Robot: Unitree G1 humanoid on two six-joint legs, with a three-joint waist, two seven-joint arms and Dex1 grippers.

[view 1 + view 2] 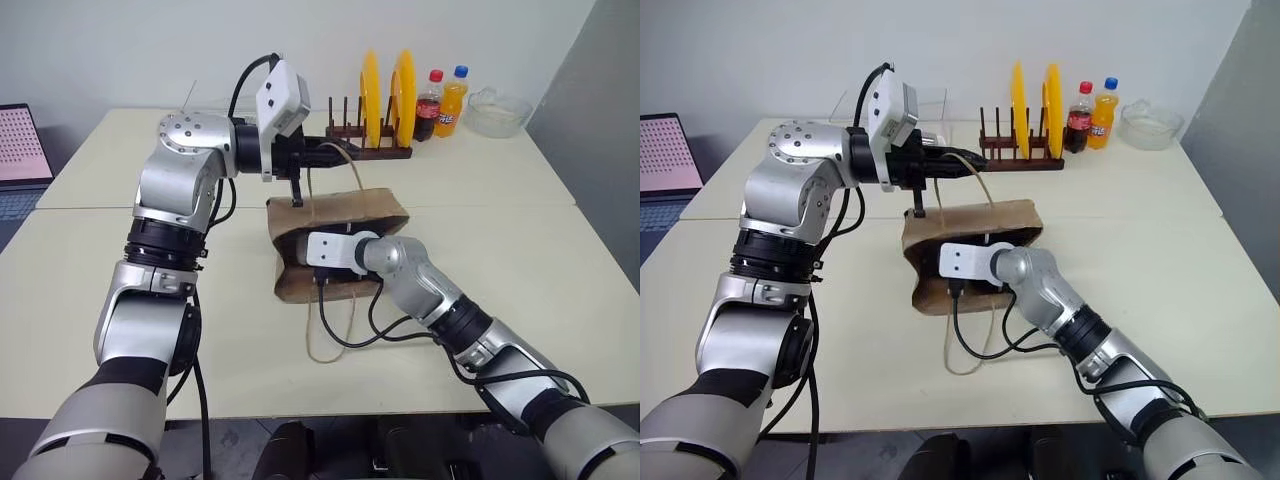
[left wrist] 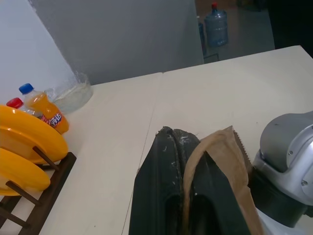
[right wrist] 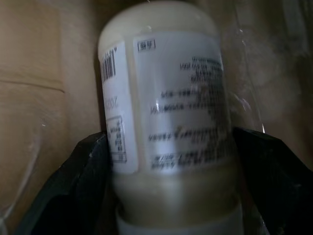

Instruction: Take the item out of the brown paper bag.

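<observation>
A brown paper bag (image 1: 340, 245) lies near the middle of a cream table (image 1: 560, 280), its mouth held up by the left gripper (image 1: 330, 155), which is clenched on one thin twisted handle (image 2: 215, 161); the second handle (image 1: 318, 340) trails loose toward the near edge. The right gripper (image 3: 171, 161) is reaching inside the bag, its fingers (image 3: 73, 191) closed against both sides of a small white bottle (image 3: 166, 117) that lies within. The bottle is a smooth, rounded plastic cylinder with a glossy printed label and barcode; the bag is matte, creased kraft paper with soft, buckling walls. Likely faults from here: the slick, round bottle may roll or squirt out from between the hard black fingers if they hold it off-centre; a finger could have caught the paper wall and trapped a fold with the bottle; drawing the wrist back may drag the light bag across the table or strain the thin handle in the left gripper until it tears or slips. Along the far edge stand a dark wooden rack (image 1: 365, 148) with two yellow plates (image 1: 385, 98), a cola and an orange soda bottle (image 1: 441, 105) and a clear glass bowl (image 1: 498, 112).
</observation>
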